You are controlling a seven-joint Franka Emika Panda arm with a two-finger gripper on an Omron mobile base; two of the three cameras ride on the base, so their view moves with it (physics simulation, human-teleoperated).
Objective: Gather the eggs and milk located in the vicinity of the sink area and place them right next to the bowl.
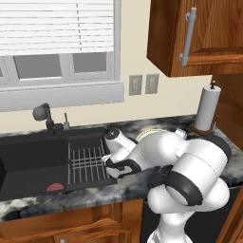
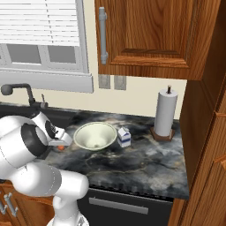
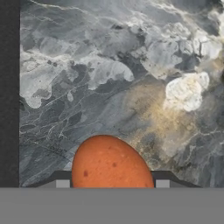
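Observation:
An orange-brown egg (image 3: 109,162) sits between my two fingertips over the dark marbled counter (image 3: 109,78). My gripper (image 3: 112,183) is shut on the egg, one pad against each side. From the right base view, the egg (image 2: 59,147) peeks out under the hand (image 2: 58,137), just left of the pale greenish bowl (image 2: 95,134). The white milk carton (image 2: 124,137) stands right of the bowl, touching or nearly touching its rim. The black sink (image 1: 28,161) lies to the left. I cannot tell whether the egg rests on the counter or hangs above it.
A wire rack (image 1: 88,163) fills the sink's right part, with a flat red piece (image 1: 55,187) at its front and a dark faucet (image 1: 45,116) behind. A paper-towel roll (image 2: 165,112) stands at the back right. Wooden cabinets (image 2: 145,35) hang overhead.

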